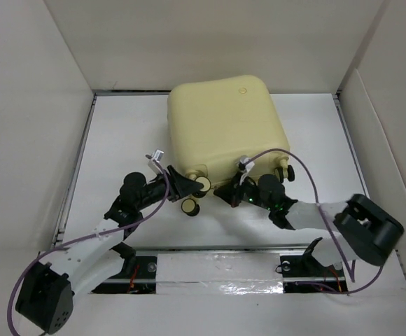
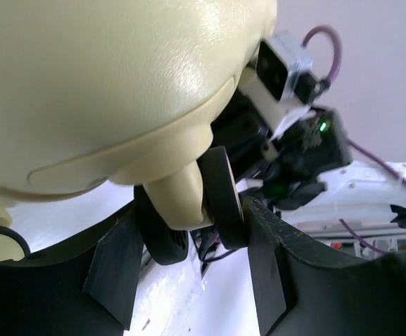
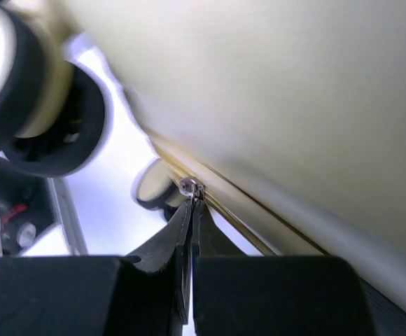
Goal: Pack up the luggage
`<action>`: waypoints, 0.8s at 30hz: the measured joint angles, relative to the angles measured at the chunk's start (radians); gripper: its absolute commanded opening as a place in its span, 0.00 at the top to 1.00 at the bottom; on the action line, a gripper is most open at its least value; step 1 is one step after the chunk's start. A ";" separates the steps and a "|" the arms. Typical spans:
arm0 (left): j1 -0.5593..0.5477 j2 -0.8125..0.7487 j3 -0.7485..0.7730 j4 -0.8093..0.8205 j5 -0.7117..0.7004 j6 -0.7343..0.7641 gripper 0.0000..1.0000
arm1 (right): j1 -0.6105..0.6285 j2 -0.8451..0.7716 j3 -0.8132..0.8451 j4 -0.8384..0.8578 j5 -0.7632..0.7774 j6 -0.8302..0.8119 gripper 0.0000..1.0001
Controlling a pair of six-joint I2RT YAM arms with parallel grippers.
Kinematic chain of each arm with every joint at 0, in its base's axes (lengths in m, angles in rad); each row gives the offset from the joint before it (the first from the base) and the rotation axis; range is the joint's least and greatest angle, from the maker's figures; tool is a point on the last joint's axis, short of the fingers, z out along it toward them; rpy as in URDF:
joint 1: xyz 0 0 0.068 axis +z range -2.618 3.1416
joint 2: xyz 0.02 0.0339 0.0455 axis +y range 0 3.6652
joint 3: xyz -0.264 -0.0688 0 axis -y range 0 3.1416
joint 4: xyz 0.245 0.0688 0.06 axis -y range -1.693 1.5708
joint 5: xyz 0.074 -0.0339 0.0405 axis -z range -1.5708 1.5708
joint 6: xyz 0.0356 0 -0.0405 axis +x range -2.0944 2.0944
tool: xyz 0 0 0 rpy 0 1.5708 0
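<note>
The luggage (image 1: 224, 126) is a pale-yellow hard-shell suitcase lying closed at the back middle of the table, its caster wheels towards the arms. My left gripper (image 1: 187, 186) is at its near-left corner. In the left wrist view the left gripper (image 2: 192, 213) has its fingers (image 2: 276, 273) on both sides of a cream-and-black caster wheel (image 2: 220, 199) and pressed against it. My right gripper (image 1: 233, 192) is at the middle of the near edge. In the right wrist view the right gripper (image 3: 191, 201) is pinched shut on the small metal zipper pull (image 3: 188, 186) on the luggage seam.
White walls (image 1: 35, 105) enclose the table on the left, back and right. Another caster (image 1: 284, 171) juts from the luggage's near-right corner, and one (image 1: 189, 206) lies just in front of the left gripper. A taped metal rail (image 1: 217, 269) runs along the near edge.
</note>
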 measured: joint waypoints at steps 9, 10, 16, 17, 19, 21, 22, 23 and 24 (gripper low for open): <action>-0.393 0.258 0.162 0.045 -0.301 0.056 1.00 | -0.169 -0.454 -0.026 -0.648 -0.027 -0.073 1.00; -0.409 0.275 0.167 0.059 -0.314 0.053 1.00 | -0.173 -0.470 -0.028 -0.666 -0.027 -0.076 1.00; -0.438 0.436 0.238 0.173 -0.349 0.013 1.00 | -0.113 -0.476 -0.092 -0.558 0.046 -0.022 1.00; -0.441 0.470 0.263 0.187 -0.352 0.007 1.00 | -0.090 -0.464 -0.096 -0.530 0.064 -0.013 1.00; -0.440 0.512 0.295 0.194 -0.356 0.009 1.00 | -0.064 -0.439 -0.098 -0.495 0.136 0.031 1.00; -0.429 0.531 0.315 0.193 -0.354 0.018 1.00 | -0.037 -0.415 -0.097 -0.468 0.210 0.066 1.00; -0.425 0.539 0.322 0.193 -0.357 0.023 1.00 | -0.023 -0.405 -0.095 -0.459 0.241 0.080 1.00; -0.422 0.545 0.328 0.192 -0.358 0.024 1.00 | -0.008 -0.391 -0.095 -0.444 0.269 0.094 1.00; -0.419 0.550 0.330 0.193 -0.360 0.024 1.00 | 0.005 -0.372 -0.094 -0.424 0.295 0.108 1.00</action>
